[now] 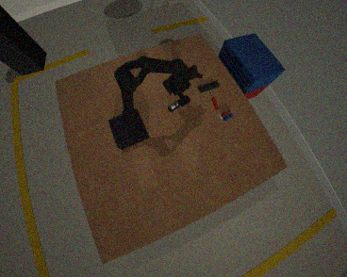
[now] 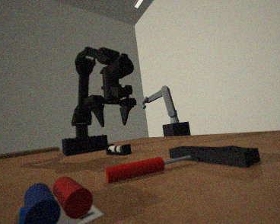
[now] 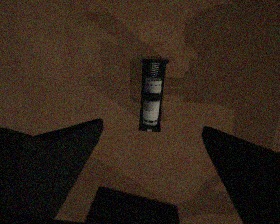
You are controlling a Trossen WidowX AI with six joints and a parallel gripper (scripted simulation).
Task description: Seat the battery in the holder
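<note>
The battery (image 1: 174, 106) (image 2: 114, 148) (image 3: 151, 111), white with a dark band, lies lengthwise in the small black holder (image 2: 125, 149) (image 3: 143, 128). In the wrist view it looks in line with the holder's long sides. The coiled spring (image 3: 154, 68) shows at the holder's far end, beyond one battery end. The other battery end is at the near end of the holder; whether it sits under the lip is too dark to tell. My gripper (image 2: 113, 125) (image 3: 151, 127) is wide open and empty, above the holder, touching neither it nor the battery.
A screwdriver with a red handle (image 1: 215, 103) (image 2: 135, 170) and a long black block (image 1: 208, 86) (image 2: 219, 155) lie off to one side. A red cylinder (image 2: 73, 197) and a blue cylinder (image 2: 42, 206) are beyond them. A blue box (image 1: 255, 58) is past the table edge.
</note>
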